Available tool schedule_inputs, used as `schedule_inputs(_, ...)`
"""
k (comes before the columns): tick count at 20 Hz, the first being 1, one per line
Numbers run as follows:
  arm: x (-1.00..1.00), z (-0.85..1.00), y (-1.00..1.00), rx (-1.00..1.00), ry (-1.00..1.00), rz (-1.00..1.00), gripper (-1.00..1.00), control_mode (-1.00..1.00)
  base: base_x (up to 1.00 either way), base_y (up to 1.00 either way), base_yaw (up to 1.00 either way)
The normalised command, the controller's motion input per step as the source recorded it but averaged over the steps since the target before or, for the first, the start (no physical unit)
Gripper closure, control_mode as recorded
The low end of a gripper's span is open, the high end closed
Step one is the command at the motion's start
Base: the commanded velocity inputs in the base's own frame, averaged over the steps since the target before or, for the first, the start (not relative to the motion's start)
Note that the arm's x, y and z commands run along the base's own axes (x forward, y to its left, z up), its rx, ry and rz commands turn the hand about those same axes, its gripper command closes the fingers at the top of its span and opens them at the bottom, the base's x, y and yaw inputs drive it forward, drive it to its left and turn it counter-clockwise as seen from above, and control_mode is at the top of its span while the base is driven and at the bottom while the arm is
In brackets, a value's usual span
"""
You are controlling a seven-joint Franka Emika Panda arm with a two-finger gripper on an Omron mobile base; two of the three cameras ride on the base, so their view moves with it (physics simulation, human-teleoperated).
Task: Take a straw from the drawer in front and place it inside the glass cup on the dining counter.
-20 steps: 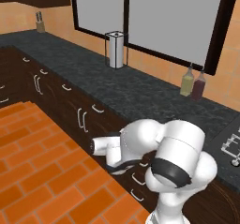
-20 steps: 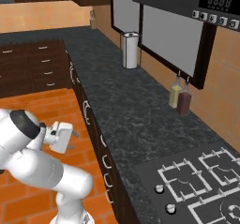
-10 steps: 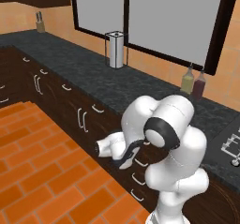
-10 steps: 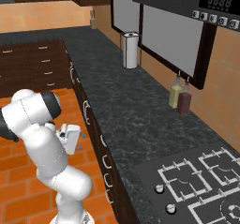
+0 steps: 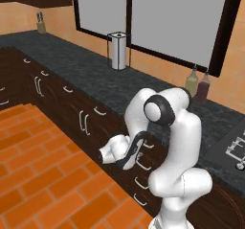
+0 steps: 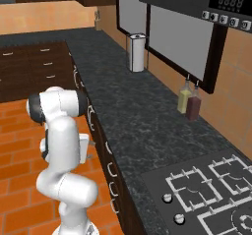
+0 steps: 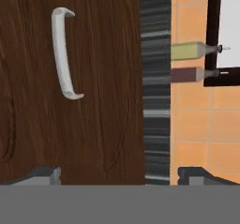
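The dark-brown drawer is closed, and its curved silver bar handle stands ahead of my gripper and off to one side. The hand view is rolled sideways. My gripper is open, its two dark fingertips far apart and nothing between them. From the left base view the gripper hangs low, just in front of the drawer fronts under the black counter. From the right base view the gripper sits partly behind my arm. The straw, the glass cup and the dining counter are out of view.
A black speckled counter runs above the cabinets. On it stand a paper towel roll and two bottles. A gas hob lies at the right end. Orange brick floor stretches to the left of the cabinets.
My arm has folded upward, its elbow rising above the counter's edge. The hand has shifted a little toward the drawer fronts and stays low. The gripper holds nothing.
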Motion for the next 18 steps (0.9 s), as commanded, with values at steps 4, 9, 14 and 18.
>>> schedule_inputs(4,0.44,-0.29,-0.07,-0.05,0.00,-0.02,-1.00,-1.00,0.00,0.00,0.00)
schedule_inputs(9,0.47,-0.27,-0.11,-0.02,0.00,-0.01,-1.00,-1.00,0.00,0.00,0.00)
schedule_inputs(14,0.44,-0.26,-0.18,0.00,0.00,0.00,-1.00,-1.00,0.00,0.00,0.00)
schedule_inputs(18,0.36,-0.25,-0.21,0.00,0.00,0.00,-1.00,-1.00,0.00,0.00,0.00)
